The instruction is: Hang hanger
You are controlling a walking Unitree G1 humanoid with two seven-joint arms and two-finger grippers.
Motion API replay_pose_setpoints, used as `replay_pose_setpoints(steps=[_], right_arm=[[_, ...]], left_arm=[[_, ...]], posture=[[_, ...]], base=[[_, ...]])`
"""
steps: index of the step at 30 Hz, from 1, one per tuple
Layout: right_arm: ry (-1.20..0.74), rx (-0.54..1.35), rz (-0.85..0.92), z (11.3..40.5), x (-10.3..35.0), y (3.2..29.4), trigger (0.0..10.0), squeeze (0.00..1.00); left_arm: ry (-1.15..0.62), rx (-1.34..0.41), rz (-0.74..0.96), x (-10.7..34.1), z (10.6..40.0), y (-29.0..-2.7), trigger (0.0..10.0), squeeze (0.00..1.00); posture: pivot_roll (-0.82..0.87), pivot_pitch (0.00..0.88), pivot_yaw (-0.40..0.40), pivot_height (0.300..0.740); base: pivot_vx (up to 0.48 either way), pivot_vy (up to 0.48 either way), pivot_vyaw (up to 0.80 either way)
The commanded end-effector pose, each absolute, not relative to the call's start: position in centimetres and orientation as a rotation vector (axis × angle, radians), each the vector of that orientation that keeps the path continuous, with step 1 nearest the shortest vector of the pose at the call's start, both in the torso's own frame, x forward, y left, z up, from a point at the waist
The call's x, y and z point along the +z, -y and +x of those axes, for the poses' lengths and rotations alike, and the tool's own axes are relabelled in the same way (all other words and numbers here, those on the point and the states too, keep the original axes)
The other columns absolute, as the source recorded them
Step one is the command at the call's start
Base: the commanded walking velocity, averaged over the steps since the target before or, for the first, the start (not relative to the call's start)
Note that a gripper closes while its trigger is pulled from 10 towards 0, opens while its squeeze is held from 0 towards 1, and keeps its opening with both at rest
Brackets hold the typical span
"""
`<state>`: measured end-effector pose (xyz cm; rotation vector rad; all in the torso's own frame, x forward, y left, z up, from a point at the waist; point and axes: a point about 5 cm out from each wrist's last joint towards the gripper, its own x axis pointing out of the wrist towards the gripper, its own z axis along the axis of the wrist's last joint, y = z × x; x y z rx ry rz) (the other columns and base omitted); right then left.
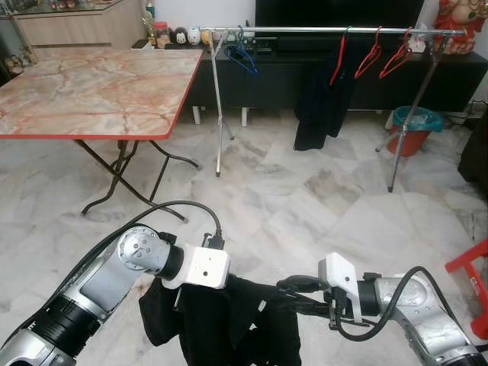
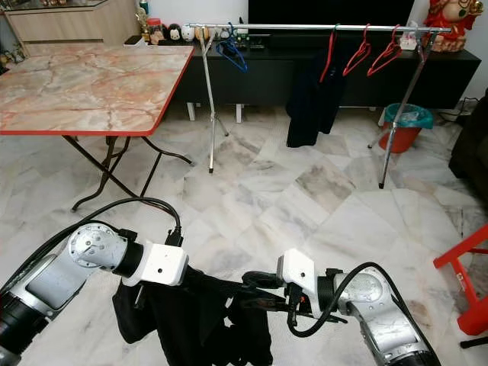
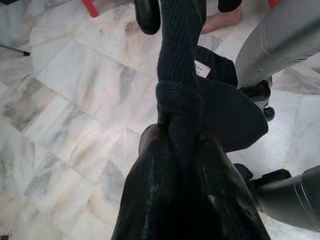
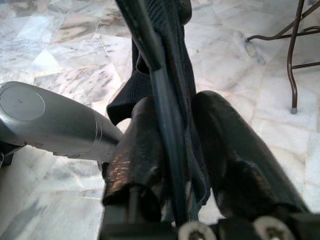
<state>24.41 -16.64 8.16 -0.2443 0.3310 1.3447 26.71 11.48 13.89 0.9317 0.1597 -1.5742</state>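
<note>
A black knitted garment hangs low in front of me between both arms. My left gripper is shut on a bunched fold of it, and the knit runs up from between the fingers. My right gripper reaches in from the right. It is shut on a thin dark hanger bar wrapped in the same cloth. Across the room stands a silver clothes rail. It carries three red hangers, a blue hanger and a hanging black garment.
A marble-topped folding table with a red edge stands at the left. A red bucket with a teal liner sits by the rail's right leg. A red stool is close on my right. Open marble floor lies ahead.
</note>
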Motion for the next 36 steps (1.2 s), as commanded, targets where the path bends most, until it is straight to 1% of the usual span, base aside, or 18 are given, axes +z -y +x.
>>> replay_pose_setpoints(steps=[1,19,20,21,22,30,33,36], right_arm=[[-0.339,1.347,-0.245,24.33,7.79,16.31,0.0,0.0],[-0.333,1.337,-0.251,24.52,7.6,16.09,0.0,0.0],[-0.333,1.338,-0.251,24.5,7.58,16.05,0.0,0.0],[-0.332,1.339,-0.251,24.47,7.55,16.01,0.0,0.0],[-0.332,1.34,-0.25,24.43,7.51,15.95,0.0,0.0],[-0.324,1.334,-0.245,24.38,7.42,15.82,0.0,0.0],[-0.314,1.309,-0.25,24.57,7.43,15.87,0.0,0.0],[-0.292,1.246,-0.269,25.24,7.49,16.06,0.0,0.0]], left_arm=[[-0.082,-1.593,0.944,15.07,26.64,-10.7,10.0,0.0],[-0.063,-1.599,0.904,15.43,26.59,-10.59,10.0,0.0],[-0.062,-1.602,0.902,15.47,26.59,-10.6,10.0,0.29],[-0.063,-1.604,0.898,15.5,26.59,-10.62,10.0,0.67],[-0.064,-1.604,0.893,15.52,26.58,-10.66,10.0,1.0],[-0.061,-1.597,0.885,15.51,26.68,-10.65,10.0,1.0],[-0.057,-1.584,0.875,15.71,26.88,-10.7,10.0,1.0],[-0.06,-1.563,0.871,15.96,27.22,-11.06,10.0,1.0]], posture=[[0.08,0.0,0.011,0.74],[0.09,0.0,0.011,0.74],[0.09,0.0,0.012,0.74],[0.09,0.0,0.012,0.74],[0.09,0.0,0.013,0.74],[0.09,0.0,0.014,0.74],[0.09,0.0,0.014,0.74],[0.09,0.0,0.013,0.74]], base=[[0.0,0.0,0.0],[0.0,0.0,0.0],[0.0,0.0,0.0],[0.0,0.0,0.0],[0.0,0.0,0.0],[0.0,0.0,0.0],[0.0,0.0,0.0],[0.0,0.0,0.0]])
